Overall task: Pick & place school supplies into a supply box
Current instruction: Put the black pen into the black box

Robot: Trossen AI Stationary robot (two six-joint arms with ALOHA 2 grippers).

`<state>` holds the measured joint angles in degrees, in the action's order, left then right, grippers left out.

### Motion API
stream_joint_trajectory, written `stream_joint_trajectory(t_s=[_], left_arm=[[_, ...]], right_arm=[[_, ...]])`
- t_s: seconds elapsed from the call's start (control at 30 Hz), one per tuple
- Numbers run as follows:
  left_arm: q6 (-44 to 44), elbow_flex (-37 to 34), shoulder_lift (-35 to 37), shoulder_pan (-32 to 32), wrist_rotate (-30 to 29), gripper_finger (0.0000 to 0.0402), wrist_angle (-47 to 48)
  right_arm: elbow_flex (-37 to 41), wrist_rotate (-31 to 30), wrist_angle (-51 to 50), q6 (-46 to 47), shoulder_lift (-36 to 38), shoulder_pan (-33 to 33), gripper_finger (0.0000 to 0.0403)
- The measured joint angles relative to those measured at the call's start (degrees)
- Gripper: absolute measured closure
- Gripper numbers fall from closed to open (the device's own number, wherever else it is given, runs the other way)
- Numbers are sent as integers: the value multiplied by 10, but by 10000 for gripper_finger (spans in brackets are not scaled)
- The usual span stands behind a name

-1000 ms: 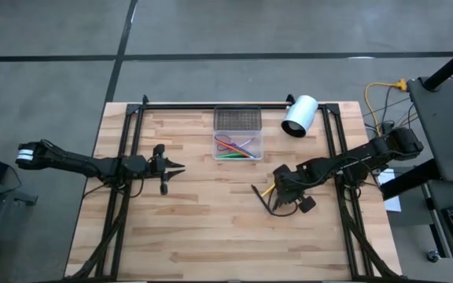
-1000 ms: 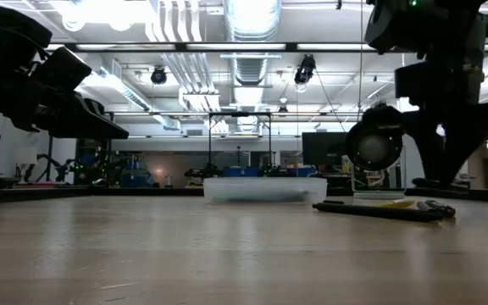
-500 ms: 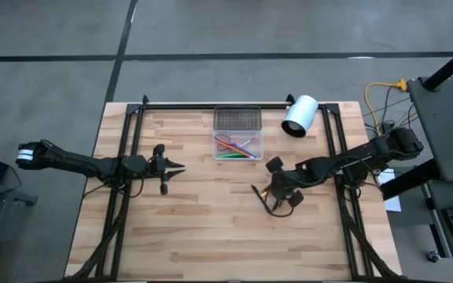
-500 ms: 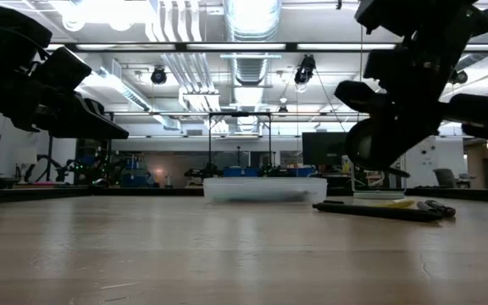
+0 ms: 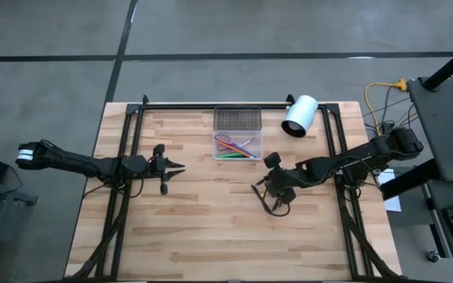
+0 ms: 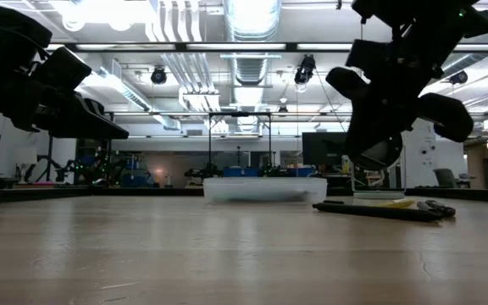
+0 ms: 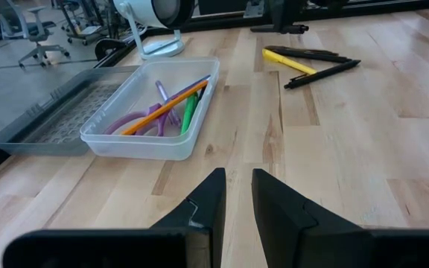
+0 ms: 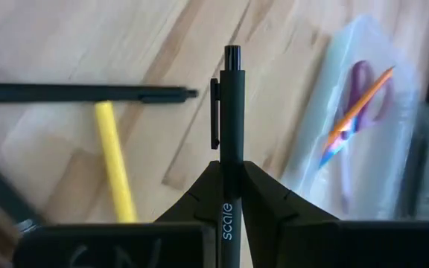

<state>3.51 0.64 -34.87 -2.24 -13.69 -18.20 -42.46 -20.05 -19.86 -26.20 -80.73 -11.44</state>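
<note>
- Right gripper (image 8: 229,182) clenched on a black pen (image 8: 229,119), pen sticking straight out past the fingertips, clip side visible.
- Vs one second ago: the right gripper (image 5: 278,189) has rotated and shifted toward the supply box (image 5: 238,144); in the low view it now sits lifted above the table, tilted.
- On the wood near the right gripper: yellow pencil (image 8: 115,160) and two other dark pens (image 8: 80,92), lying apart from the held pen; same spot as before.
- Supply box: clear, at the table's back centre, grey mesh part (image 5: 237,119) on its far end. Holds purple-handled scissors (image 7: 136,120), green pen (image 7: 190,112), orange stick (image 7: 166,109).
- Left gripper (image 7: 234,205) hovers over the left part of the table, well apart from the box, fingers a narrow gap apart, holding nothing. Unchanged from earlier.
- White cylinder (image 5: 300,115) lies beside the box at the back right corner.
- Table (image 5: 203,228): light wood planks, black frame rails along both sides and the back.
- Room: grey floor, ceiling ducts and strip lights in the low view, office chair (image 7: 32,26) beyond the table.
</note>
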Motion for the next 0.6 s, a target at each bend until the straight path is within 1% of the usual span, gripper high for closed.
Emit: stream_joint_trajectory(t_s=[0.1, 0.2, 0.33, 0.4, 0.6], left_arm=[[0, 0, 0, 0, 0, 349, 0], [0, 0, 0, 0, 0, 349, 0], [0, 0, 0, 0, 0, 349, 0], [0, 0, 0, 0, 0, 349, 0], [0, 0, 0, 0, 0, 349, 0]], right_arm=[[0, -30, 37, -31, 0, 3, 379], [0, -54, 87, -39, 0, 8, 379], [0, -137, 163, -68, 0, 19, 379], [0, -165, 187, -71, 0, 26, 379], [-1, -174, 240, -55, 0, 71, 386]])
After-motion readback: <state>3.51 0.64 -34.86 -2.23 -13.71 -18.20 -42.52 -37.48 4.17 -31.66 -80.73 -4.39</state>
